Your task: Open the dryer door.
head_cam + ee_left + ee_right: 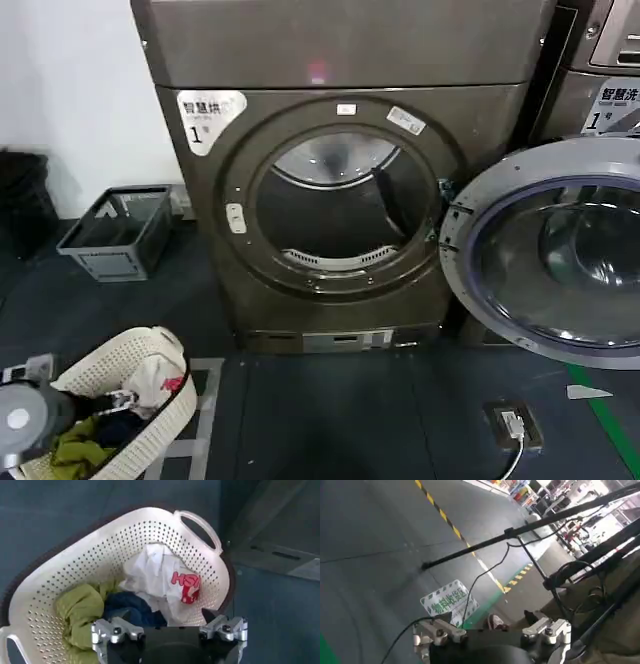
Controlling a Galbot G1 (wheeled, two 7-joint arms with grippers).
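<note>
Laundry room, numbered front-load dryer (340, 190), neighbouring machine (605, 90), laundry basket (120, 375)

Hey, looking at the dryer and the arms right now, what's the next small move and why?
Probably none on the door: the dryer door already stands swung wide to the right, drum exposed. The left hand hangs open over the laundry basket, so a sensible next step might be lowering it toward the white garment. The right hand is open, over the floor.
</note>
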